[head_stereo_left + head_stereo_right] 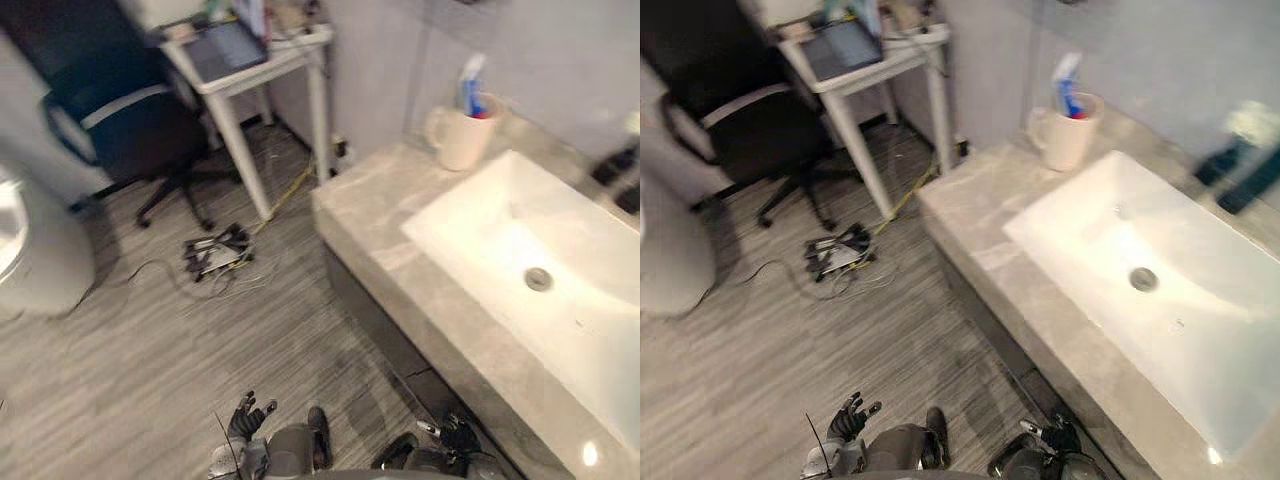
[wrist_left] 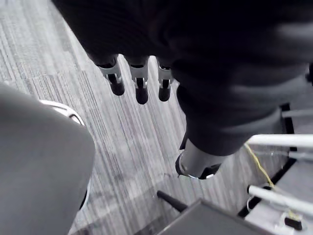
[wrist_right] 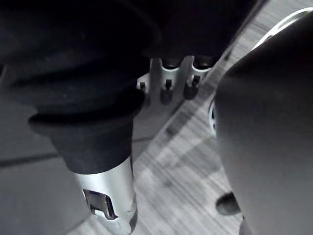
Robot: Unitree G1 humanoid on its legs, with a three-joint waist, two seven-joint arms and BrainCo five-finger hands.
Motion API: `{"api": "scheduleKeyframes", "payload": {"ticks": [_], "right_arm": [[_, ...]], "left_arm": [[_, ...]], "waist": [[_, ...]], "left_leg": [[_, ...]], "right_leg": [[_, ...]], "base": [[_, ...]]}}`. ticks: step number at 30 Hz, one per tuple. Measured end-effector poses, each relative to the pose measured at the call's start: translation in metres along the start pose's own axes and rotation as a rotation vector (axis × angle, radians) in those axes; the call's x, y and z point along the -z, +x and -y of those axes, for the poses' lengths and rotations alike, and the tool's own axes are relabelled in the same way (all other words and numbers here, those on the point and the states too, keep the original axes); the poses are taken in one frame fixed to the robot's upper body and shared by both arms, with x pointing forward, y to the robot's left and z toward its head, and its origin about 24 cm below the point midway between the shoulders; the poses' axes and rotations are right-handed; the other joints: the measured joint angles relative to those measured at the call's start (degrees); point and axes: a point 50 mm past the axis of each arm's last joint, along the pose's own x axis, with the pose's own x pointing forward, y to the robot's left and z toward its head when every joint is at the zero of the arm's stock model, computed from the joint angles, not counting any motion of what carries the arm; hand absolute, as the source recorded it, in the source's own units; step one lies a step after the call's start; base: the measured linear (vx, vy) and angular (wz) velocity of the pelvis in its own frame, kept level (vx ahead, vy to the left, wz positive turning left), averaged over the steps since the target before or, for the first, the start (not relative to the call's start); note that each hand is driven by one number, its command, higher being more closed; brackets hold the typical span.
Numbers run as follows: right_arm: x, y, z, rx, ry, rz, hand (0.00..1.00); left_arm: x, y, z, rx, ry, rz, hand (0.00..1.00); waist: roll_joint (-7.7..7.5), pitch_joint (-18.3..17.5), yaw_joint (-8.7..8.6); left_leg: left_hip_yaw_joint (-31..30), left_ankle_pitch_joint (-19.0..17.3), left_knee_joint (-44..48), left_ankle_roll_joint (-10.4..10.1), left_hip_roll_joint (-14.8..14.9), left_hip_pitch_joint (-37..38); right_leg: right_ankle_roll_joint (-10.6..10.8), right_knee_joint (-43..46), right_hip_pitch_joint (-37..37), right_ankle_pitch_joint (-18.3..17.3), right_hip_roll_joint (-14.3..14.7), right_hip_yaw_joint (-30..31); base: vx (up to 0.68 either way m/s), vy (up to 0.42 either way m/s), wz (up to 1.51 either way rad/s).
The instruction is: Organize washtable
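Two items lean in the mug beside the sink.

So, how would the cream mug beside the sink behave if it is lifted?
The mug looks ceramic: probably rigid, rather heavy, breakable against the stone-look counter. Its smooth side may slip; the handle seems safer. The tall blue-white items inside could shift if it tilts.

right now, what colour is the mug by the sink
The mug is cream, best in the right eye view.
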Motion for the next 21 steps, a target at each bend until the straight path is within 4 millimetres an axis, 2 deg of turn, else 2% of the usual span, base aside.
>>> {"api": "scheduleKeyframes", "payload": {"ticks": [1,2,4,5,6,7,8,9,10,11,12,13,15,18,20,21], "right_arm": [[-0.008,0.003,-0.005,-0.012,-0.002,0.016,0.0],[-0.012,0.005,-0.014,-0.035,-0.001,0.03,0.0],[-0.011,0.004,-0.023,-0.059,0.004,0.033,0.0],[-0.01,0.004,-0.024,-0.064,0.003,0.028,0.0],[-0.01,0.004,-0.023,-0.064,0.002,0.028,0.0],[-0.009,0.004,-0.025,-0.07,-0.003,0.021,0.0],[-0.008,0.003,-0.025,-0.072,-0.006,0.015,0.0],[-0.009,0.004,-0.025,-0.078,-0.014,0.02,0.0],[-0.015,0.004,-0.026,-0.089,-0.032,0.039,0.0],[-0.016,0.004,-0.027,-0.093,-0.035,0.048,0.0],[-0.018,0.004,-0.028,-0.098,-0.036,0.055,0.0],[-0.017,0.004,-0.028,-0.097,-0.03,0.054,0.0],[-0.015,0.003,-0.027,-0.095,-0.015,0.049,0.0],[-0.016,0.003,-0.027,-0.096,0.001,0.054,0.0],[-0.015,0.002,-0.026,-0.095,0.0,0.054,0.0],[-0.015,0.002,-0.026,-0.095,0.001,0.056,0.0]], "left_arm": [[-0.002,0.001,-0.001,-0.001,0.005,0.001,0.0],[-0.002,0.002,-0.005,-0.006,0.023,-0.004,0.0],[-0.001,0.003,-0.005,0.004,0.077,-0.028,0.0],[0.0,0.003,-0.005,0.01,0.098,-0.032,0.0],[0.0,0.003,-0.005,0.012,0.105,-0.033,0.0],[-0.001,0.003,-0.005,0.013,0.108,-0.029,0.0],[-0.001,0.003,-0.005,0.012,0.109,-0.027,0.0],[-0.001,0.003,-0.005,0.013,0.111,-0.031,0.0],[0.0,0.003,-0.006,0.018,0.134,-0.036,0.0],[0.0,0.003,-0.007,0.02,0.149,-0.041,0.0],[0.0,0.003,-0.008,0.018,0.157,-0.046,0.0],[0.001,0.003,-0.009,0.015,0.158,-0.049,0.0],[-0.001,0.003,-0.01,0.012,0.157,-0.039,0.0],[-0.001,0.003,-0.011,0.009,0.157,-0.042,0.0],[-0.001,0.003,-0.013,-0.001,0.14,-0.047,0.0],[-0.001,0.004,-0.013,-0.006,0.134,-0.049,0.0]], "waist": [[0.18,-0.2,0.29],[-0.43,-0.5,0.28],[-0.81,-1.2,-0.48],[-0.83,-1.4,-1.17],[-0.92,-1.5,-1.17],[-1.51,-1.5,-1.05],[-1.71,-1.5,-0.87],[-1.68,-1.5,-1.03],[-1.43,-1.4,-1.51],[-1.44,-1.3,-1.82],[-1.5,-1.2,-2.46],[-1.36,-1.0,-2.77],[-2.17,-0.5,-2.58],[-2.29,-0.4,-2.77],[-2.46,-0.3,-2.86],[-2.62,-0.2,-2.84]], "left_leg": [[0.9,-0.8,-0.7,0.3,-0.4,-0.3],[-0.8,-0.2,-2.1,0.8,-1.8,-0.1],[-4.3,0.9,-4.4,1.2,-4.1,0.9],[-6.4,0.9,-4.5,1.4,-5.3,1.0],[-7.2,0.4,-4.3,1.3,-6.0,0.9],[-8.5,-1.3,-3.4,2.4,-7.5,0.8],[-9.1,-1.8,-2.7,2.8,-8.3,0.8],[-10.4,-2.5,-1.4,3.6,-9.5,0.9],[-12.4,-2.8,-0.7,4.1,-10.0,1.1],[-13.8,-2.8,-0.6,4.2,-10.0,1.4],[-16.8,-2.8,-0.6,4.3,-10.0,1.9],[-19.7,-3.0,-0.6,4.6,-10.2,2.1],[-23.7,-3.0,-0.6,4.5,-10.3,2.8],[-28.8,-3.0,-0.6,4.3,-10.2,3.1],[-35.0,-3.7,-0.4,3.1,-10.2,3.6],[-36.4,-4.1,-0.3,2.6,-10.3,3.9]], "right_leg": [[0.6,0.8,0.2,0.0,-0.2,-1.1],[1.2,0.0,0.6,0.1,-0.2,-1.4],[1.8,-2.0,2.2,0.4,0.1,-1.3],[1.9,-1.7,2.6,0.4,-0.7,-1.0],[2.0,-0.6,2.7,0.3,-1.4,-0.8],[2.9,3.7,2.7,-0.4,-4.2,-0.5],[2.6,6.9,2.4,-0.9,-6.1,0.0],[-0.8,14.0,0.6,-1.1,-9.2,4.0],[-2.8,20.8,-3.0,-1.4,-9.5,11.8],[-1.6,23.1,-4.4,-2.4,-8.0,16.6],[1.2,24.7,-6.5,-4.6,-3.8,23.9],[1.6,24.3,-7.9,-6.1,-0.5,27.2],[1.8,19.8,-10.4,-6.7,2.7,28.9],[2.8,12.1,-13.3,-6.0,5.6,34.2],[4.9,3.6,-16.5,-1.9,9.7,46.7],[5.4,2.8,-16.8,-1.3,10.4,49.3]], "base": [[-0.06,0.202,0.73],[-0.07,0.213,0.61],[-0.03,0.16,0.91],[-0.01,0.15,1.07],[0.0,0.163,0.98],[0.0,0.136,0.64],[0.02,0.155,0.63],[0.02,0.129,0.59],[0.03,0.107,0.69],[0.05,0.051,0.93],[0.07,-0.012,1.15],[0.09,-0.03,1.18],[0.15,-0.042,1.21],[0.17,-0.072,1.02],[0.28,-0.191,1.3],[0.25,-0.231,1.32]]}}
